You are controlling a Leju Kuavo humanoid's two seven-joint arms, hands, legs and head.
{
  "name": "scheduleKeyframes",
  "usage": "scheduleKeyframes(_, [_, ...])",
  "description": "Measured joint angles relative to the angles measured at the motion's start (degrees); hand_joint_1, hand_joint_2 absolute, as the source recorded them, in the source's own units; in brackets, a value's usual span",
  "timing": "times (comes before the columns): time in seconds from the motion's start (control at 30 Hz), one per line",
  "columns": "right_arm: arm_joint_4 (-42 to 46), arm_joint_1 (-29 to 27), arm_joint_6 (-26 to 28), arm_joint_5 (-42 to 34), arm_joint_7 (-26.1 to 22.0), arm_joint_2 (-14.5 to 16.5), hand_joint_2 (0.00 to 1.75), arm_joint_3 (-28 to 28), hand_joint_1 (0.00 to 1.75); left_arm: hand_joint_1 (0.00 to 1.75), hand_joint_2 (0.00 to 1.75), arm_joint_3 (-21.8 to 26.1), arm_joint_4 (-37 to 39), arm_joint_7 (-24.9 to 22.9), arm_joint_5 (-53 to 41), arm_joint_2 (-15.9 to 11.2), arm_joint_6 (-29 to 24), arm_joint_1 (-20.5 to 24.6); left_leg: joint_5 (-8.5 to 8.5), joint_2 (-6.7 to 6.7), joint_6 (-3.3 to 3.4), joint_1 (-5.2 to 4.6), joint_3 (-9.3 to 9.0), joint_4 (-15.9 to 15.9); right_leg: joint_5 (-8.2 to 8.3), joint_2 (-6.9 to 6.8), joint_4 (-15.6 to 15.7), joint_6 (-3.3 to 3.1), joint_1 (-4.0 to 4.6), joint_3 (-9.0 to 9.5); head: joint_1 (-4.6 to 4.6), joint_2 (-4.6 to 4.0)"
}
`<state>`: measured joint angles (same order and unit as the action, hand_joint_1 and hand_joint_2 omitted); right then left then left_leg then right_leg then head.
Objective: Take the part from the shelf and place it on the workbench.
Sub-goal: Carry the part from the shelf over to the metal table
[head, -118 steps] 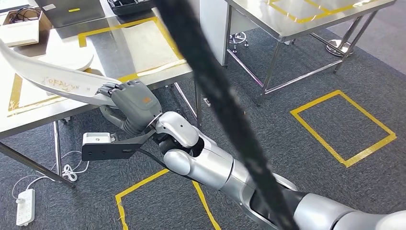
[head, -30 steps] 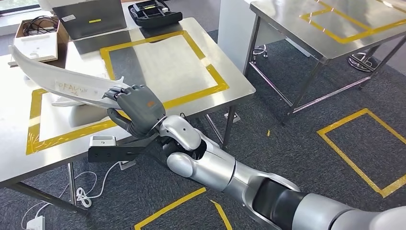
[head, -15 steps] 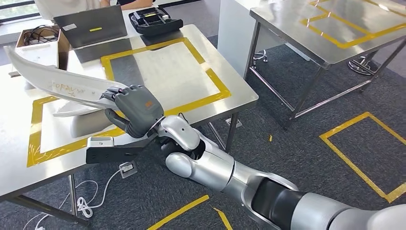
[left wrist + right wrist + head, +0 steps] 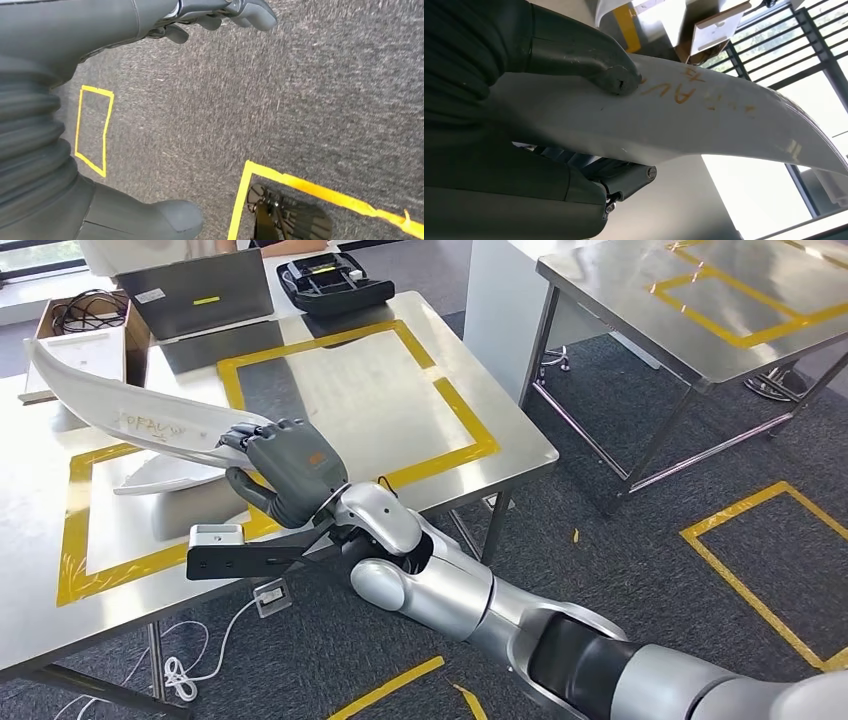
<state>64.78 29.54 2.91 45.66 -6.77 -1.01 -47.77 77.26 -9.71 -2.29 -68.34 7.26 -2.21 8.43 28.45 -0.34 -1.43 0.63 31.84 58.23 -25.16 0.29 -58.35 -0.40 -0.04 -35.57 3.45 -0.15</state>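
**Over the workbench: right hand gripping the white part**

At the left of the head view, the right hand (image 4: 285,472) is grasping the long white curved part (image 4: 130,415) by its near end, and is holding it in the air above the workbench (image 4: 330,380). The orange writing on the part is hard to read. A second white piece (image 4: 165,475) is lying under the part, inside the yellow tape rectangle (image 4: 75,530); it is partly covered, so I cannot tell its full shape. The far tip of the part is reaching near a cardboard box (image 4: 95,325) at the upper left of the frame. A laptop (image 4: 195,290) and a black case (image 4: 335,280) are standing at the top edge of the bench. The bigger taped square (image 4: 440,400) on the bench is giving open room.

The right arm is stretching from the lower right toward the middle left. In the left wrist view, the left hand (image 4: 220,12) is hanging over the grey carpet (image 4: 300,90), fingers apart and holding nothing.
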Motion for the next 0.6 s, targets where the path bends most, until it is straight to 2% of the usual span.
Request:
scheduleKeyframes(0.07, [0.0, 0.2, 0.0, 0.0, -0.1, 0.1, 1.75, 0.1, 1.75, 0.00, 1.75, 0.0, 0.0, 0.1, 0.0, 0.0, 0.0, 0.1, 1.09, 0.08, -0.61, 0.07, 0.60, 2.0, -0.27, 0.01, 0.5, -0.82, -0.26, 1.00, -0.09, 0.00])
scheduleKeyframes(0.1, [0.0, 0.2, 0.0, 0.0, -0.1, 0.1, 1.75, 0.1, 1.75, 0.00, 1.75, 0.0, 0.0, 0.1, 0.0, 0.0, 0.0, 0.1, 2.29, 0.10, -0.82, 0.14, 2.05, 4.9, -0.51, -0.03, 0.7, -1.16, -0.36, 1.56, -0.15, 0.00])
scheduleKeyframes(0.17, [-0.1, 0.4, -0.1, 0.0, -0.2, 0.1, 1.75, 0.1, 1.75, 0.00, 1.75, 0.0, 0.0, 0.1, 0.1, -0.1, 0.0, 0.0, 4.84, 0.10, -1.16, 0.20, 6.67, 12.8, -1.24, -0.05, 0.7, -1.59, -0.26, 2.39, -0.22, 0.00])
scheduleKeyframes(0.2, [-0.2, 0.3, -0.1, 0.0, -0.3, 0.1, 1.75, 0.1, 1.75, 0.00, 1.75, 0.0, 0.0, 0.1, 0.1, -0.1, 0.0, -0.1, 5.17, 0.09, -1.26, 0.22, 8.75, 15.7, -1.65, 0.00, 0.7, -1.64, -0.21, 2.82, -0.23, 0.00])
scheduleKeyframes(0.23, [-0.3, 0.3, -0.1, 0.0, -0.4, 0.1, 1.75, 0.1, 1.75, 0.00, 1.75, 0.0, 0.0, 0.1, 0.1, -0.1, 0.0, -0.1, 4.22, 0.10, -1.28, 0.22, 9.84, 16.4, -2.08, 0.06, 0.7, -1.61, -0.19, 3.34, -0.23, 0.00])
scheduleKeyframes(0.27, [-0.3, 0.3, -0.1, 0.0, -0.4, 0.1, 1.75, 0.1, 1.75, 0.00, 1.75, 0.0, 0.0, 0.1, 0.1, -0.2, 0.0, -0.2, 2.16, 0.10, -1.24, 0.22, 9.80, 14.8, -2.56, 0.11, 0.7, -1.54, -0.19, 3.94, -0.23, 0.00])
scheduleKeyframes(0.33, [-0.4, 0.4, -0.2, 0.0, -0.6, 0.2, 1.75, 0.1, 1.75, 0.00, 1.75, 0.0, 0.0, 0.1, 0.1, -0.2, 0.0, -0.2, -3.05, 0.14, -0.96, 0.18, 7.17, 7.3, -3.66, 0.16, 0.6, -1.23, -0.15, 5.21, -0.26, 0.00])
scheduleKeyframes(0.37, [-0.4, 0.4, -0.2, 0.0, -0.7, 0.3, 1.75, 0.1, 1.75, 0.00, 1.75, 0.0, 0.0, 0.1, 0.1, -0.2, 0.0, -0.2, -4.54, 0.17, -0.76, 0.09, 5.66, 3.8, -4.16, 0.20, 0.6, -0.99, -0.06, 5.56, -0.36, 0.00])
scheduleKeyframes(0.4, [-0.4, 0.5, -0.2, 0.0, -0.7, 0.4, 1.75, 0.1, 1.75, 0.00, 1.75, 0.0, 0.0, 0.1, 0.1, -0.2, 0.0, -0.2, -5.05, 0.17, -0.45, -0.01, 4.65, 1.6, -4.53, 0.22, 0.6, -0.71, 0.02, 5.70, -0.45, 0.00])
scheduleKeyframes(0.43, [-0.5, 0.5, -0.2, 0.0, -0.8, 0.4, 1.75, 0.1, 1.75, 0.00, 1.75, 0.0, 0.0, 0.1, 0.1, -0.2, -0.1, -0.2, -4.65, 0.14, -0.10, -0.11, 4.22, 0.8, -4.77, 0.25, 0.6, -0.41, 0.09, 5.65, -0.54, 0.00])
scheduleKeyframes(0.53, [-0.5, 0.6, -0.2, -0.1, -0.8, 0.5, 1.75, 0.2, 1.75, 0.00, 1.75, 0.0, 0.0, 0.1, 0.1, -0.1, -0.1, -0.2, -3.83, -0.01, 1.04, 0.01, 3.66, 0.2, -5.56, 0.13, 0.4, 0.59, 0.14, 5.81, -0.52, 0.00])
scheduleKeyframes(0.57, [-0.6, 0.7, -0.2, -0.2, -0.8, 0.6, 1.75, 0.2, 1.75, 0.00, 1.75, 0.0, 0.0, 0.1, 0.1, -0.1, -0.1, -0.1, -3.61, -0.01, 1.42, 0.12, 3.27, 0.0, -6.24, 0.06, -1.0, 0.95, 0.13, 5.25, -0.45, 0.00])
scheduleKeyframes(0.6, [-0.7, 0.9, -0.2, -0.4, -0.7, 0.6, 1.75, 0.2, 1.75, 0.00, 1.75, 0.0, 0.0, 0.0, 0.0, -0.1, -0.1, -0.1, -3.37, 0.01, 1.74, 0.24, 2.84, -0.2, -7.29, -0.01, -3.6, 1.28, 0.07, 3.90, -0.39, 0.00])
